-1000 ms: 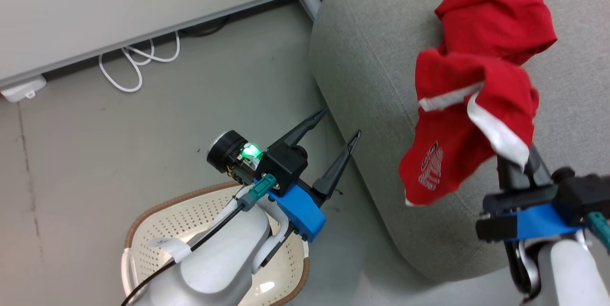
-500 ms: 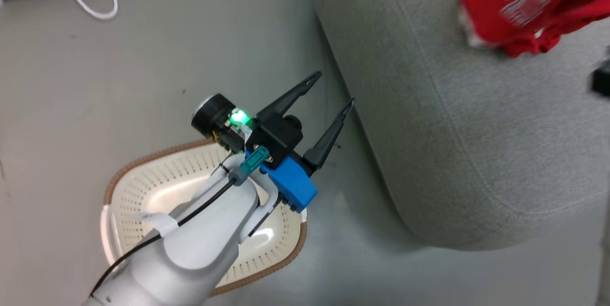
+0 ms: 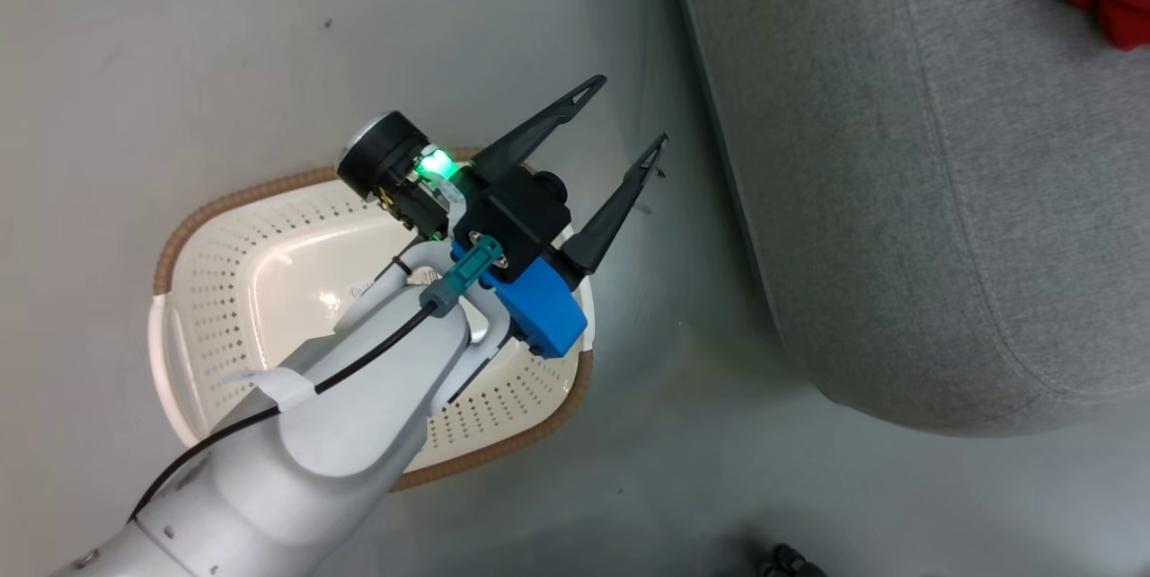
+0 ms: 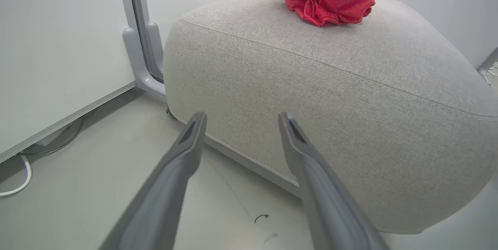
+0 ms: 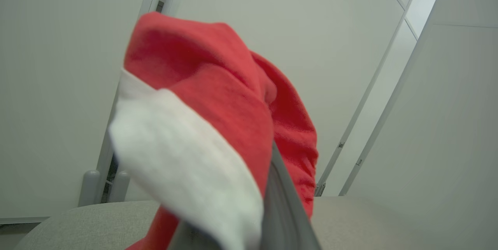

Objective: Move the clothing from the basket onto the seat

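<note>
My L pincer (image 3: pixel 627 114) wide open, empty, over basket (image 3: pixel 234 199) rim. R pincer (image 5: pixel 241 203) draped in red clothing (image 5: pixel 218 98) above seat (image 5: pixel 78 219); nearly shut, gripping it

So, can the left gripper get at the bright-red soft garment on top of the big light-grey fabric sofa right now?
Probably yes, with a lift. The left gripper is open near the cream perforated basket, pointing at the side of the sofa; the red garment sits higher, on top, with nothing between them.

Grey floor (image 4: pixel 116 156) under left gripper (image 4: pixel 239 115); grey partition post (image 4: pixel 136 47) up-left of it, white cable (image 4: pixel 15 187) far left, dark curled mark (image 4: pixel 261 217) beneath it.
</note>
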Motion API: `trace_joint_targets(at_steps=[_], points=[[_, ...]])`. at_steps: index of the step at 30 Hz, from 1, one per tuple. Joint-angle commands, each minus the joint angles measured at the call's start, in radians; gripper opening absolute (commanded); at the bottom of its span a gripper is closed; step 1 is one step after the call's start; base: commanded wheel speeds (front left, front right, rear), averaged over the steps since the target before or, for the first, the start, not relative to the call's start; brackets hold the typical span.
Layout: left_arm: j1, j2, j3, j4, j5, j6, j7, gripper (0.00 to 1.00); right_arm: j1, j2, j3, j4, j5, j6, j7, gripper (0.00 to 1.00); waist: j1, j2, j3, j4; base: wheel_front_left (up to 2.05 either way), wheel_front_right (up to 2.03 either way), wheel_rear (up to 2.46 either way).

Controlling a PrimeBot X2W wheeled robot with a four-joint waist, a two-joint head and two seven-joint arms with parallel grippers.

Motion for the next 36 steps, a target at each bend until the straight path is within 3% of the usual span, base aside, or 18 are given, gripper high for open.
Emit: trace_joint_targets(at_steps=[1,12,20,21,22,23,36], points=[[-0.017,0.009,0.002,-0.005,0.006,0.0,0.002,1.0,-0.018,-0.007,-0.004,0.015,-0.001,0.0,0.0,0.0,-0.0002,0.0001,0.024,-0.004,0.0,0.0,0.0],[-0.025,0.037,-0.01,-0.04,0.01,0.005,0.015,1.0,-0.039,-0.004,-0.068,0.357,-0.041,0.0,0.0,0.0,-0.0002,0.0001,0.074,0.011,0.0,0.0,0.0],[-0.016,0.044,-0.014,-0.044,0.001,0.013,0.004,1.0,-0.051,0.006,-0.07,0.466,-0.054,0.0,0.0,0.0,-0.0002,0.0001,0.065,0.026,0.0,0.0,0.0],[-0.014,0.044,-0.014,-0.043,0.0,0.015,0.001,1.0,-0.052,0.011,-0.067,0.464,-0.052,0.0,0.0,0.37,-0.0002,0.0001,0.059,0.026,0.0,0.0,0.0],[-0.012,0.045,-0.013,-0.042,0.0,0.015,-0.001,1.0,-0.049,0.015,-0.064,0.454,-0.051,0.0,0.0,0.95,-0.0002,0.0001,0.052,0.025,0.0,0.0,0.0],[-0.007,0.046,-0.013,-0.04,-0.001,0.017,-0.003,1.0,-0.04,0.02,-0.06,0.447,-0.054,0.0,0.0,1.0,-0.0002,0.0001,0.043,0.023,0.0,0.0,0.0],[0.074,-0.004,-0.019,0.016,-0.041,0.026,-0.054,1.0,0.253,0.07,0.01,0.198,-0.04,0.0,0.0,1.0,-0.0002,0.0001,-0.172,0.032,0.0,0.0,0.0]])
